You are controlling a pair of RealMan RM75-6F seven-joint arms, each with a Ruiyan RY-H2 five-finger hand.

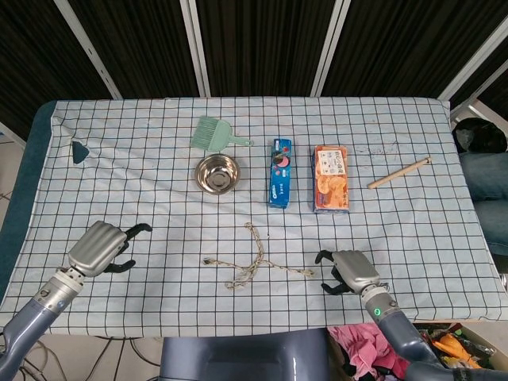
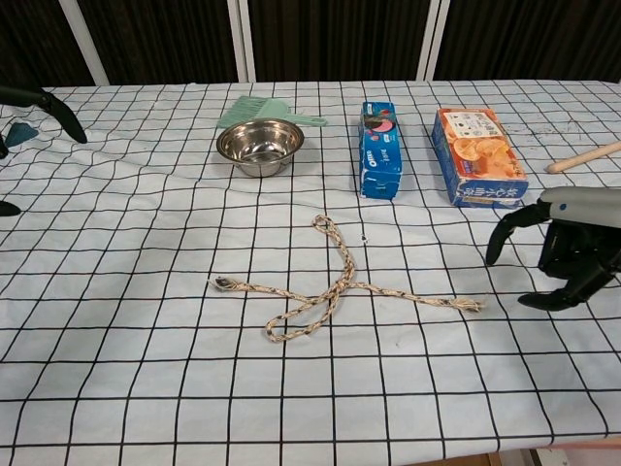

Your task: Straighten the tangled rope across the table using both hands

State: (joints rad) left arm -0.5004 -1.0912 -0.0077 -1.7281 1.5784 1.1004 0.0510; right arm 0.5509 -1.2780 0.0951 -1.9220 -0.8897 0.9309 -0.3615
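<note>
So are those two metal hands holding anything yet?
No. The left hand and right hand hold nothing; the tangled beige rope lies untouched between them.

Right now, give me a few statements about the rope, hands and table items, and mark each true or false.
1. The rope lies crossed over itself. True.
2. The right hand grips the rope's end. False: it is open beside the end, not touching.
3. The left hand holds nothing. True.
4. The bowl sits on top of the rope. False: it stands apart, farther back, by the green brush.
5. Two boxes, blue and orange, lie side by side. True.
</note>
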